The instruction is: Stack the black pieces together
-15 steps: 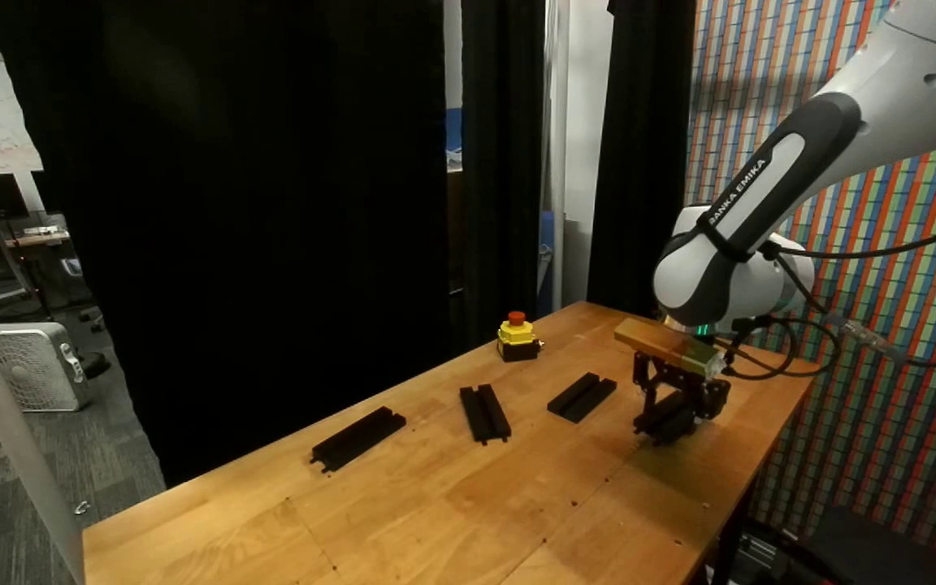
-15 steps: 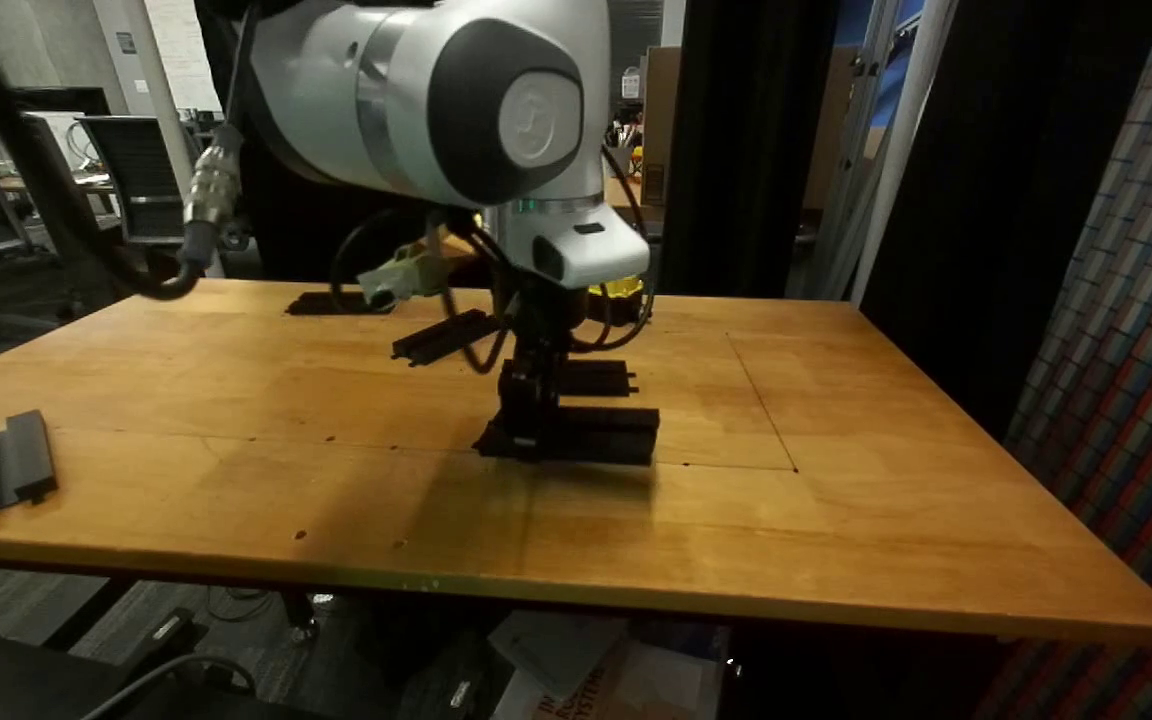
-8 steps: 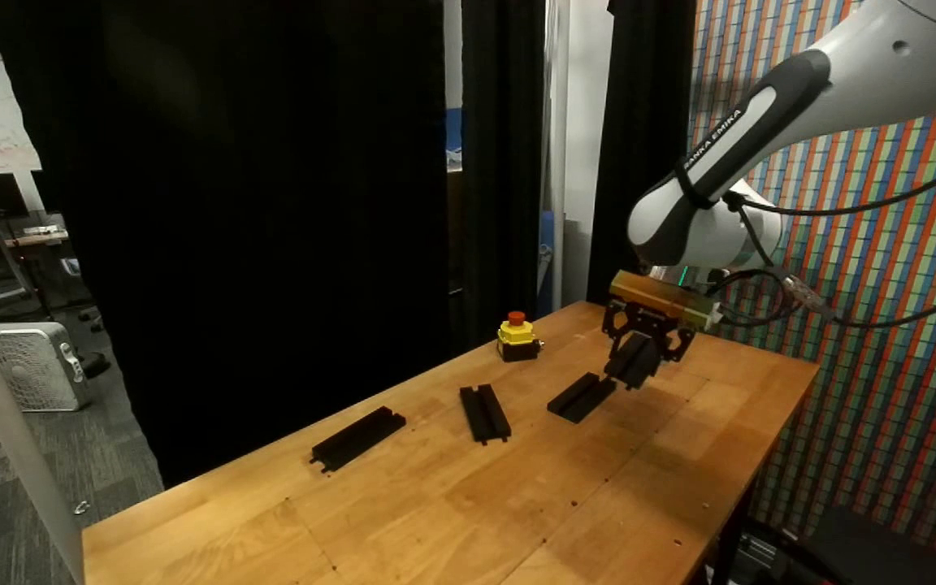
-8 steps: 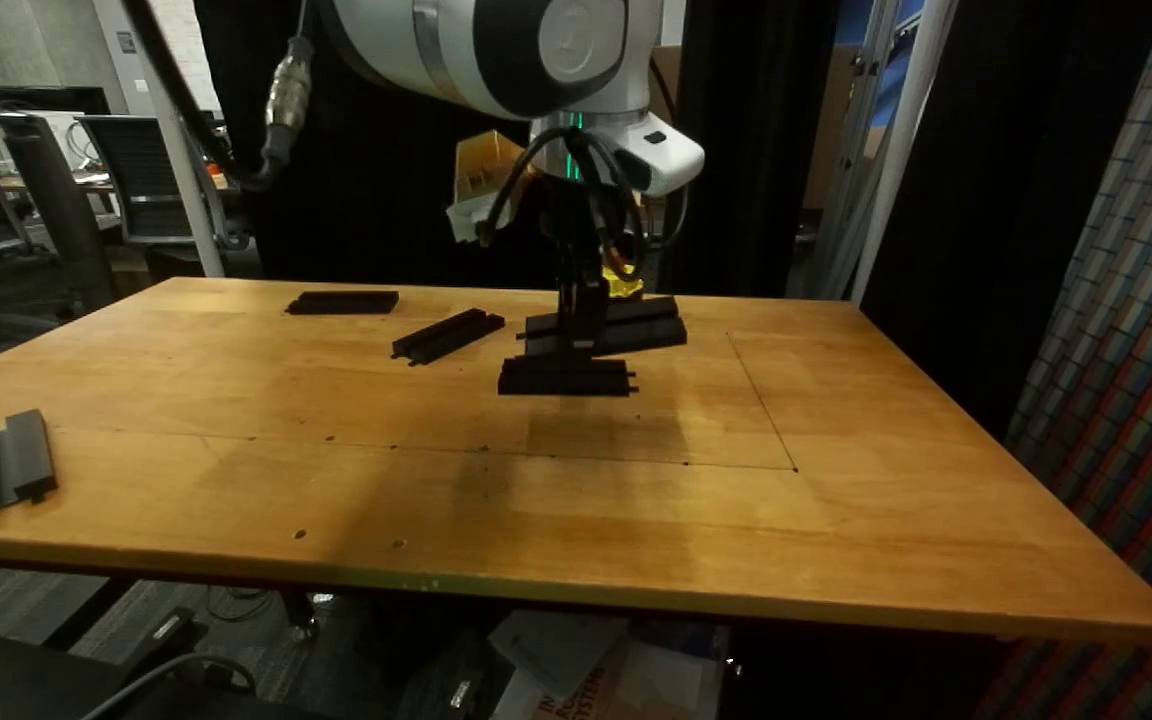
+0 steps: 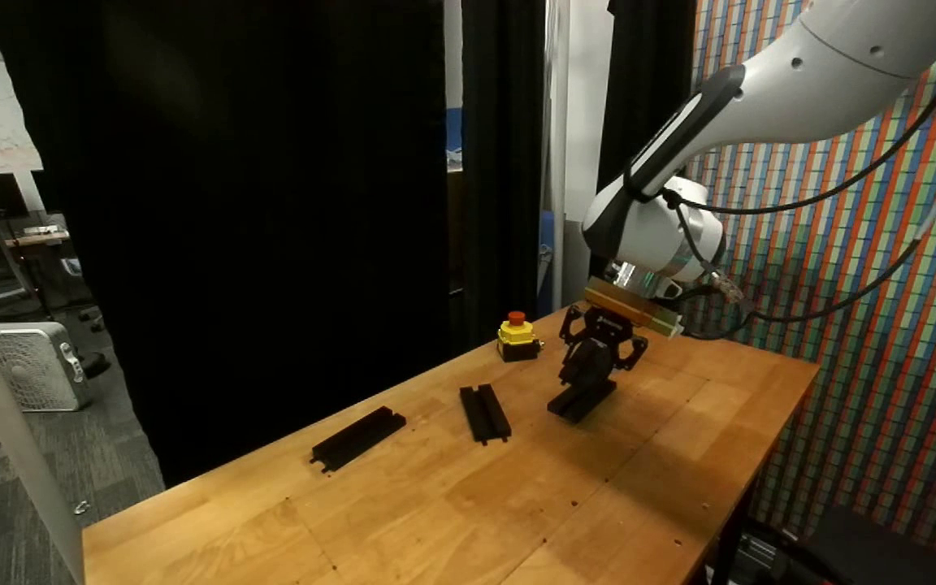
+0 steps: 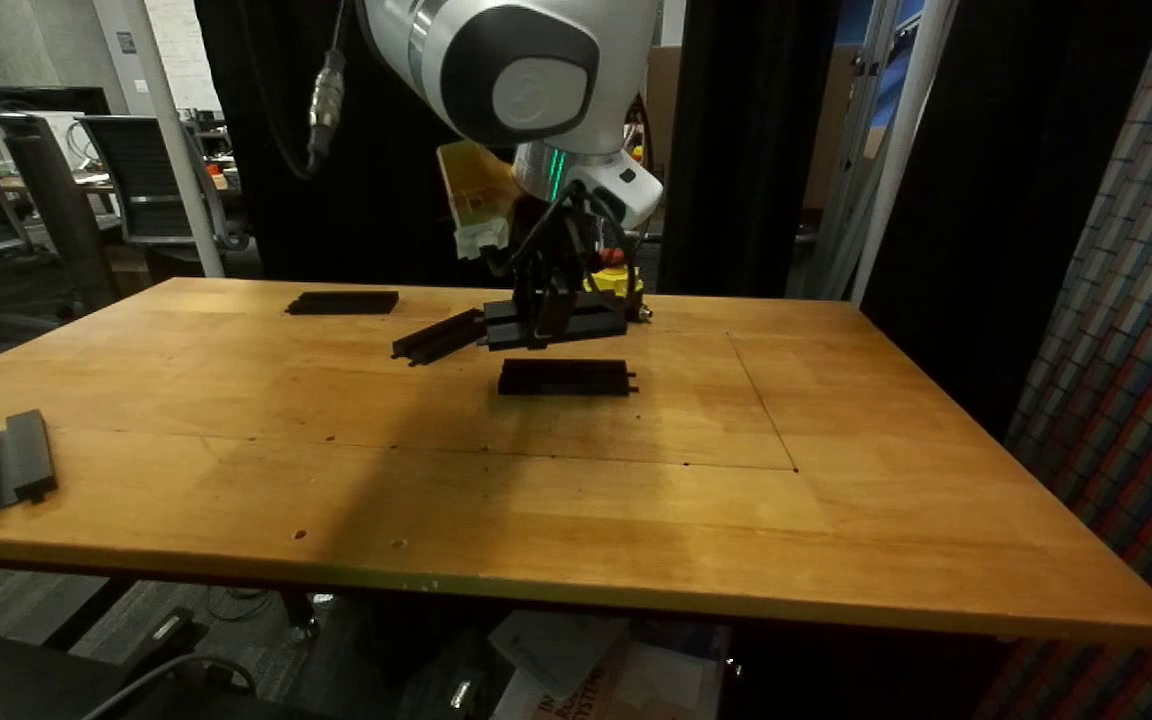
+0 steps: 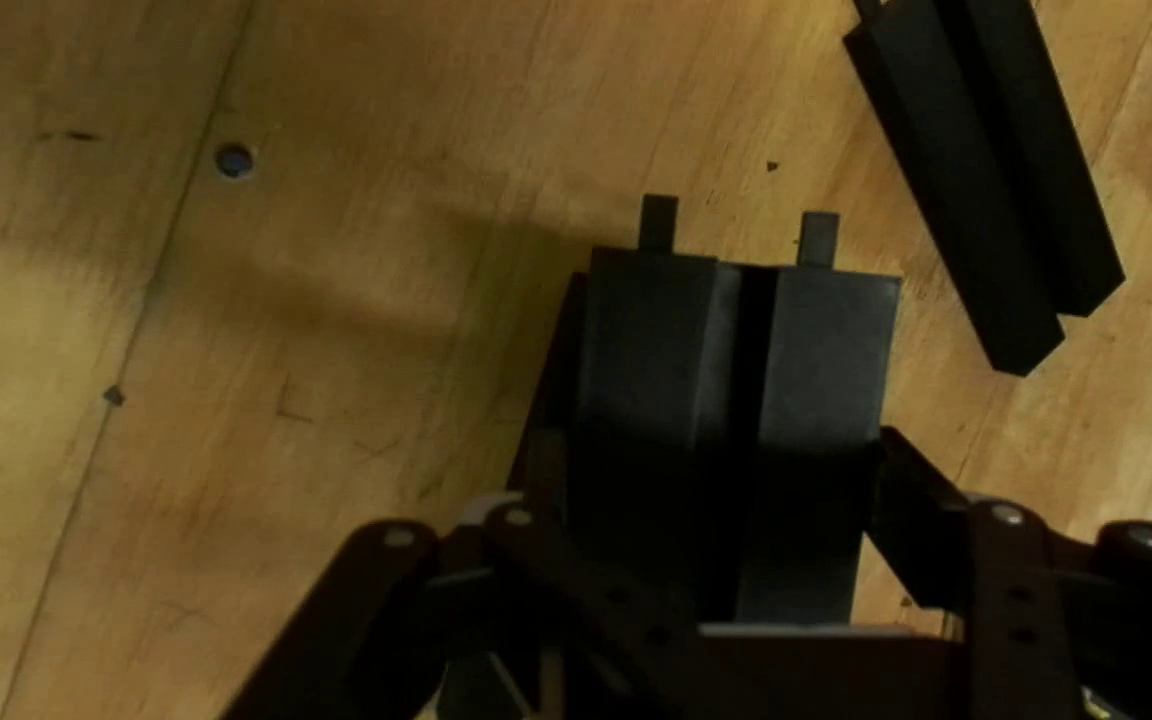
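My gripper (image 5: 591, 370) is shut on a grooved black piece (image 7: 831, 360) with two prongs at its end. It holds the piece across its width, above the table. The held piece also shows in an exterior view (image 6: 596, 320), slightly tilted. Under it on the table lies another black piece (image 6: 566, 378), partly covered in an exterior view (image 5: 578, 405); in the wrist view only a dark edge (image 7: 564, 335) shows at the left. The two look apart. A third piece (image 5: 485, 413) lies beside them, also in the wrist view (image 7: 996, 170). Further pieces lie far off (image 5: 358, 439) and at a front corner (image 6: 36, 455).
A yellow emergency stop box with a red button (image 5: 517, 337) stands near the table's back edge, close to the gripper. A black curtain (image 5: 273, 203) hangs behind the wooden table (image 5: 435, 520). Cables (image 5: 720, 325) hang by the wrist.
My gripper has risen from low over the table and carried the held piece across to above another black piece. The pieces lying on the table have not moved.
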Controlling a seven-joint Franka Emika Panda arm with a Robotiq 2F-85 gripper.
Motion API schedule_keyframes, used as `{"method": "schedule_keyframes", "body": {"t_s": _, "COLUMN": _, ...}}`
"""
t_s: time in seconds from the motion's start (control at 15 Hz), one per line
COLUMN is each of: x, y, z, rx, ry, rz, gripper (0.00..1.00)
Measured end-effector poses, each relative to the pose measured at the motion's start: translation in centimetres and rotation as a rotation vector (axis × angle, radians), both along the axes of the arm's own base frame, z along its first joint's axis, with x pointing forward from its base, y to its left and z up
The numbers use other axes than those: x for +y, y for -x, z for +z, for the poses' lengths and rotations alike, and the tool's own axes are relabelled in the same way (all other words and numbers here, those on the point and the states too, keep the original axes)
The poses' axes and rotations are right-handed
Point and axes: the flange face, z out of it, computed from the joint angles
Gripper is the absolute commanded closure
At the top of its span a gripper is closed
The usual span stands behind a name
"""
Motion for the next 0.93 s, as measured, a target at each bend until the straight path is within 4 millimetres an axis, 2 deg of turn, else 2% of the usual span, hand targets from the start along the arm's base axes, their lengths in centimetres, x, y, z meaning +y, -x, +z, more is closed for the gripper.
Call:
{"method": "schedule_keyframes", "body": {"t_s": 0.47, "x": 2.6, "y": -1.7, "z": -3.2, "rx": 0.068, "ry": -0.029, "rz": -0.017, "gripper": 0.52}}
{"method": "schedule_keyframes", "body": {"t_s": 0.93, "x": 5.3, "y": -3.2, "z": -3.1, "rx": 0.124, "ry": -0.01, "rz": -0.119, "gripper": 0.52}}
